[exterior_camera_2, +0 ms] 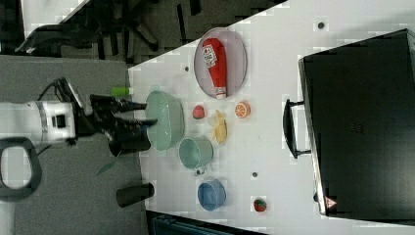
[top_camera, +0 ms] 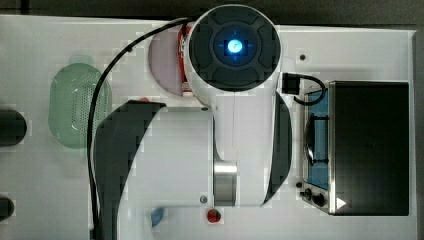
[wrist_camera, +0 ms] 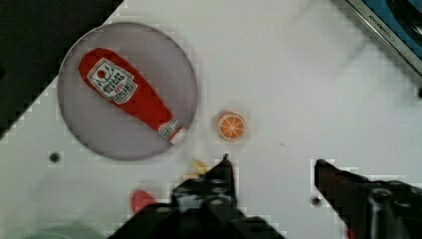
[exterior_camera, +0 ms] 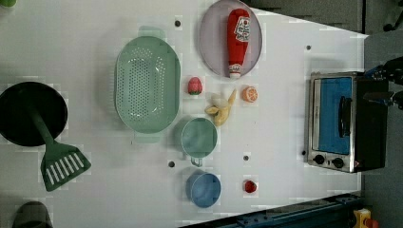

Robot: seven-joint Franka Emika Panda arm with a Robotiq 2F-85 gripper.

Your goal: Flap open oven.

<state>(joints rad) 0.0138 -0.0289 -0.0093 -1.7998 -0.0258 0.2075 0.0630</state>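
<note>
Wrist view is showing my gripper hanging partly open and empty above the table. I'm eyeing the oven, shut at the left view's right, and aiming to hook its bar handle squarely.

Lighting is bright and even across the white worktop, which reads nearly overexposed. Shadows are faint and soft. A blue indicator glows on the arm's top in the top view. Blocky compression artefacts edge every object. In the wrist view the end effector appears dark and blurred.
</note>
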